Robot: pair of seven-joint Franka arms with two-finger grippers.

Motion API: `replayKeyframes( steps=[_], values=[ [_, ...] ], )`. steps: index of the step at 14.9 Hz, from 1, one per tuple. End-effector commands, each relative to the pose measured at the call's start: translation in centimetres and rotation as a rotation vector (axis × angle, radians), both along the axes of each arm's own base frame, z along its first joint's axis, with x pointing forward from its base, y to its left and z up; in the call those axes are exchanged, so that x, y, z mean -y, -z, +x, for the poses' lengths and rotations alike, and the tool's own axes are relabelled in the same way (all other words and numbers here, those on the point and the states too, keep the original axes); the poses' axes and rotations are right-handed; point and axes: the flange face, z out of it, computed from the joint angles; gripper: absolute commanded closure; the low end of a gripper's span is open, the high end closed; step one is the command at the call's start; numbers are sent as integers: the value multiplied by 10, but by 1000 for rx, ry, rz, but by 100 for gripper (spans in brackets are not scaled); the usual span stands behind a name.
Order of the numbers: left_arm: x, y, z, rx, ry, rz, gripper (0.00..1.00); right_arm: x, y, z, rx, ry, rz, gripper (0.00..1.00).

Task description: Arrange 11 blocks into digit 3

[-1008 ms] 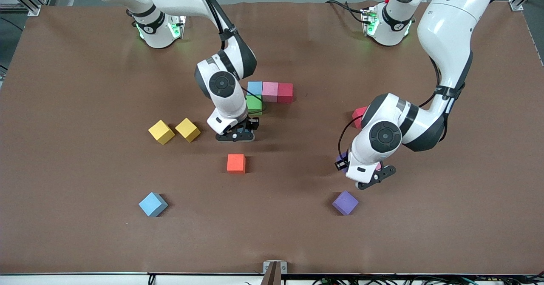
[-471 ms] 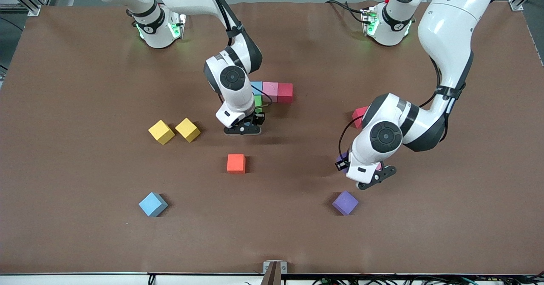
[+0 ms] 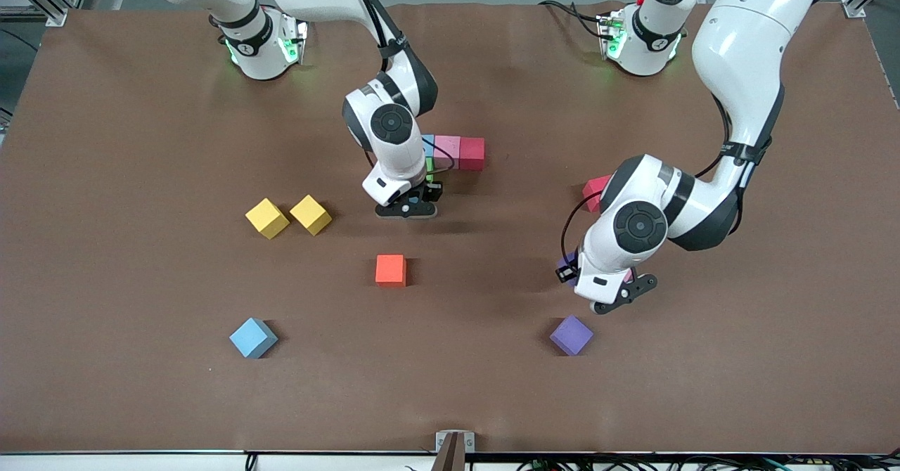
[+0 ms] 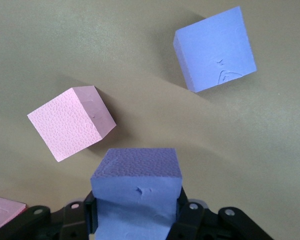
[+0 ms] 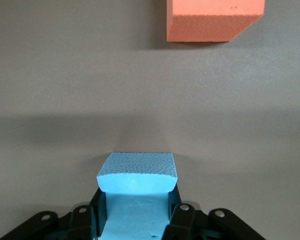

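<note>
**Two cubes pinched, the figure barely begun**

The right hand (image 3: 406, 209) is pinching a light blue cube (image 5: 137, 172) just beside the green cube (image 3: 429, 169), at 6 o'clock from the started row (image 3: 458, 152). Bumping could be shifting that row. The left hand (image 3: 613, 295) is pinching a purple cube (image 4: 137, 167) (a pink cube (image 4: 71, 121) lying near); foam may be slipping.

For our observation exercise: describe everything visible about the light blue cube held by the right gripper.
The light blue cube is a small matte foam block with a pebbled top face, sharp edges and a smoother, faintly scuffed front face. It sits level, clamped between the black fingers of the right gripper, which is shut on it. It hangs over bare brown table beside the green cube; only the fingers touch it.
</note>
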Motion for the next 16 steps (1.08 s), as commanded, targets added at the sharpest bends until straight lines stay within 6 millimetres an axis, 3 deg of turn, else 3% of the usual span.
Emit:
replayKeyframes(
  steps=[1, 12, 16],
  values=[
    [-1, -6, 0, -1, 17, 3, 54, 2, 1, -8, 6, 13, -8, 100],
    [1, -2, -1, -7, 23, 3, 54, 1, 1, -13, 1, 4, -12, 100],
    [-9, -3, 3, -8, 10, -1, 54, 1, 0, -14, -2, 3, -13, 100]
  ],
)
